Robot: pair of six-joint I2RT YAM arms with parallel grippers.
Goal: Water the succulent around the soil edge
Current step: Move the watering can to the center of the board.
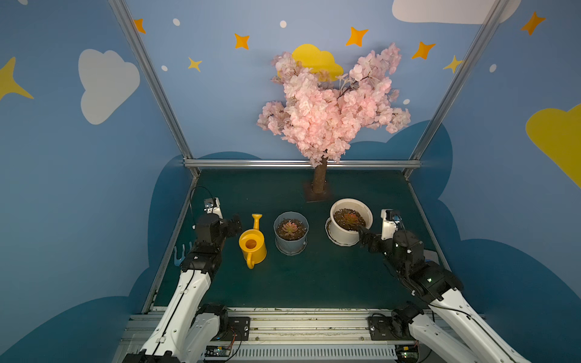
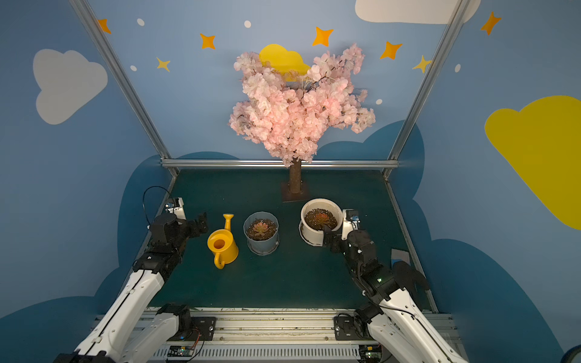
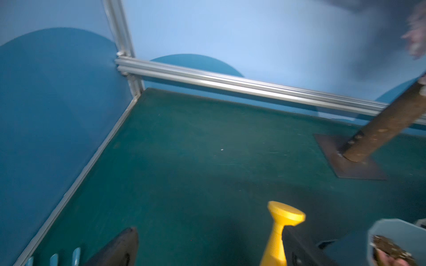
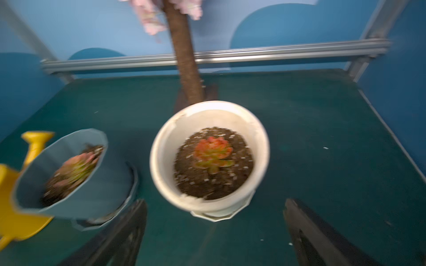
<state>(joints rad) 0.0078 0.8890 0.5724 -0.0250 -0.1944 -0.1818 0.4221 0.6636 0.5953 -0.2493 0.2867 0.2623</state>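
The green surface (image 1: 314, 283) carries everything, and the pink blossom tree (image 1: 330, 103) stands at its far edge, out of my reach paths. Right of centre sits the white pot (image 1: 341, 234) on its saucer. Left of it, well apart, is the blue-grey pot (image 1: 290, 243). Just left of that pot, upright on the surface, is the yellow watering can (image 1: 253, 248), its spout pointing far and its handle near. I judge it is parked there so the pour is a short swing to the right.

My left gripper (image 1: 234, 224) hovers just left of the can, up by the spout. Its jaws are spread wide and hold nothing; in the left wrist view the spout shows close beside one finger (image 3: 297, 248). To lift the can I think I must come round to the handle on the near side.

My right gripper (image 1: 363, 234) is at the near right rim of the white pot, released and empty. In the right wrist view the pot lies ahead of the spread jaws, perhaps to be steadied; I cannot tell whether it touches.

The orange succulent (image 1: 349, 217) sits mid-soil in the white pot, the pink-green succulent (image 1: 289, 228) in the blue-grey one. I cannot tell which is meant, and no watering has begun. A small blue rake (image 1: 179, 253) lies at the left edge
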